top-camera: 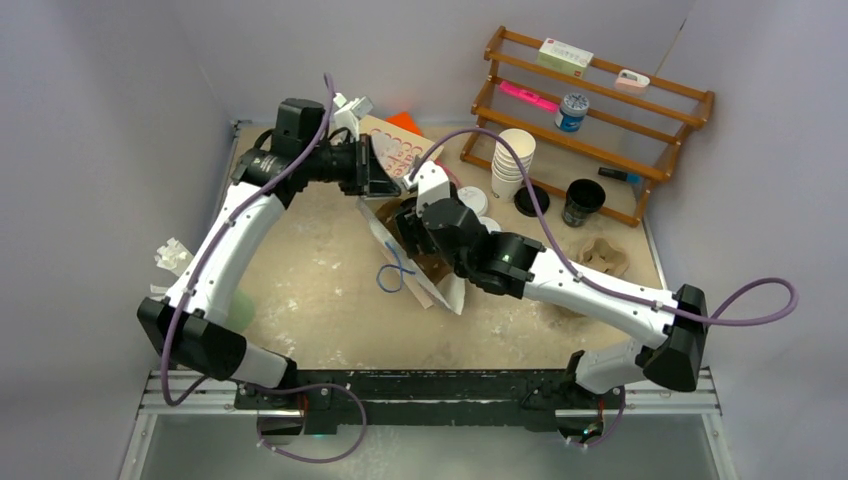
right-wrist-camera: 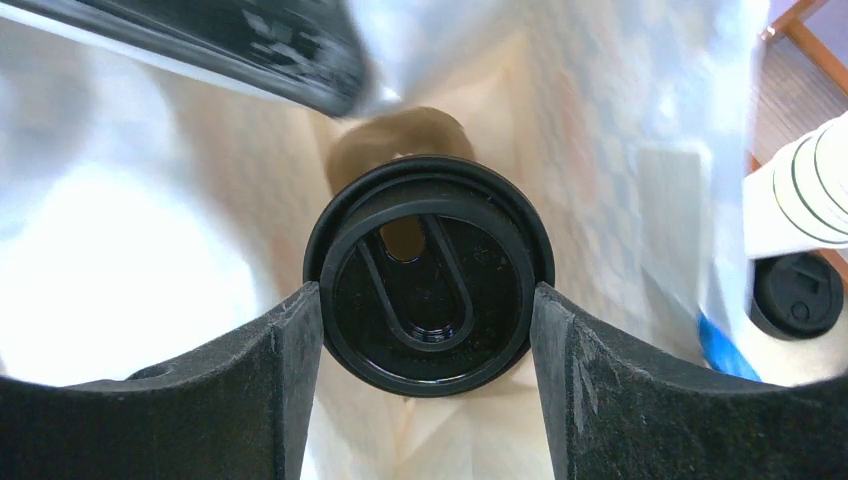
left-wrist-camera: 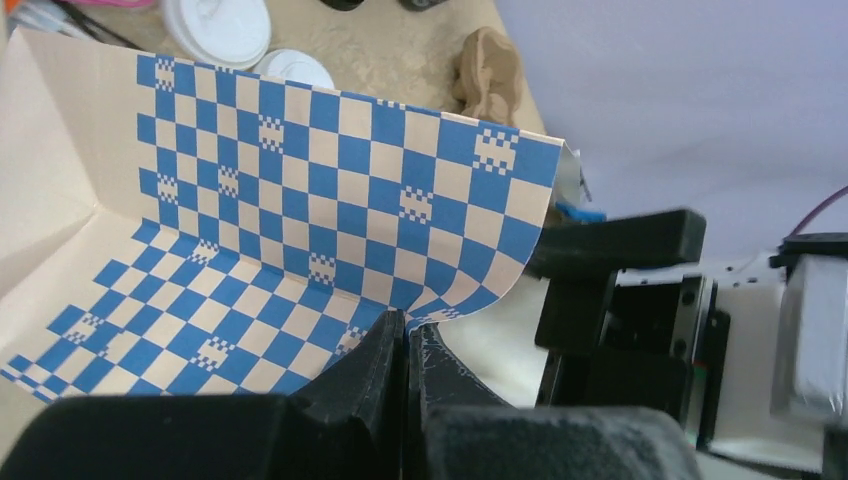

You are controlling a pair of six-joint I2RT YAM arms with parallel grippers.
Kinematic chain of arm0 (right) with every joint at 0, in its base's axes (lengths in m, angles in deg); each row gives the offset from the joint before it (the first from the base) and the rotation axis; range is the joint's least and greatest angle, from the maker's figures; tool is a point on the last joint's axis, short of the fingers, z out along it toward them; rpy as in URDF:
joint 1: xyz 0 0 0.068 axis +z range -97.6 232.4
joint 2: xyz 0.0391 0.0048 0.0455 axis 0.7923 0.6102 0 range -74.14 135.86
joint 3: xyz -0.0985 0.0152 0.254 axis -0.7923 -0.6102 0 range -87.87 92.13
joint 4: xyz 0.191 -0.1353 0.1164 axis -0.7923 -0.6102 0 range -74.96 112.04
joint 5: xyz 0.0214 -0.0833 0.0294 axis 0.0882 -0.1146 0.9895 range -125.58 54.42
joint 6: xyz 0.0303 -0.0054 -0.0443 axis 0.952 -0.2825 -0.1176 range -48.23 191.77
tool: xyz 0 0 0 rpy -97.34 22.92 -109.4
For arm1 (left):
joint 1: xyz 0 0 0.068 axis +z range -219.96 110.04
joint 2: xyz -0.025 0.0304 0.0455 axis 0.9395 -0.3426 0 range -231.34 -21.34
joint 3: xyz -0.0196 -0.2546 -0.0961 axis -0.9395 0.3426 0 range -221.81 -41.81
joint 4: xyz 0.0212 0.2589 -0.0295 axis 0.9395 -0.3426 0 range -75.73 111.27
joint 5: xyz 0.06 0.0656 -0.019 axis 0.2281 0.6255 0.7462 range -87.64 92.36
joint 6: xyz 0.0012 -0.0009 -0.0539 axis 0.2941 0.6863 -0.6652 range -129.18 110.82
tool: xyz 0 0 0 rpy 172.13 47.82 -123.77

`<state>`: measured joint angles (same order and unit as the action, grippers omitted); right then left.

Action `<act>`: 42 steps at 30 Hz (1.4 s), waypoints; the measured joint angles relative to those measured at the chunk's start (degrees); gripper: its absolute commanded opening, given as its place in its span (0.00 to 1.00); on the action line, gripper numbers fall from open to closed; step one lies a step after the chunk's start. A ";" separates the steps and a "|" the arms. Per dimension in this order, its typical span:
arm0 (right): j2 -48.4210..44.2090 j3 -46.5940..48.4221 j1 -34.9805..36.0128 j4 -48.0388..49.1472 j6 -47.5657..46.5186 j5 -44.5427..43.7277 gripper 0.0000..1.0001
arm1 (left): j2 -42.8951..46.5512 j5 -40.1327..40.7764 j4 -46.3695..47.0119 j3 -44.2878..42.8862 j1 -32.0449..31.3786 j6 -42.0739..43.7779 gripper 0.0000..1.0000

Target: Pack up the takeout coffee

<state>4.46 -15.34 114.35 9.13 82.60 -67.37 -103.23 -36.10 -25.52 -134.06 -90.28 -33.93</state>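
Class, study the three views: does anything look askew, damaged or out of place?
The checkered paper bag stands out: it leans askew rather than standing upright, and its wall is creased and curled where the left gripper, jaws shut, pinches its edge.

walls point(top-camera: 90, 120): plain pale grey | tabletop point(top-camera: 320, 300): tan — scuffed, white smears | wooden rack point(top-camera: 706, 108): far-right corner

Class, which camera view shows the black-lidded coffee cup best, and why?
Right wrist: the black-lidded cup fills the centre, gripped in the right gripper. From the top, the right arm and paper bag hide it. Left wrist shows the bag's checkered side, not the cup.
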 measured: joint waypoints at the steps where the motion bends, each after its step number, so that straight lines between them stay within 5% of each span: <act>1: 0.57 0.79 0.00 -0.04 -0.04 0.11 0.34 | -0.74 -1.53 1.55 0.48 0.35 -1.46 0.00; 10: 3.76 4.85 -1.36 -5.53 0.22 3.04 0.34 | -6.43 -10.01 13.40 2.27 0.42 -14.69 0.00; 23: -0.37 6.10 -1.81 -25.88 7.61 7.61 0.34 | -5.44 -10.69 8.02 3.87 0.37 -16.28 0.00; 42: 2.12 -0.66 -1.86 -9.27 6.60 9.86 0.33 | -7.15 -7.87 12.15 1.77 -1.33 -10.64 0.00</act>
<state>6.58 -15.99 112.50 -0.14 89.20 -57.52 -110.37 -43.96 -13.37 -132.29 -91.61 -44.58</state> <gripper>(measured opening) 0.714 0.021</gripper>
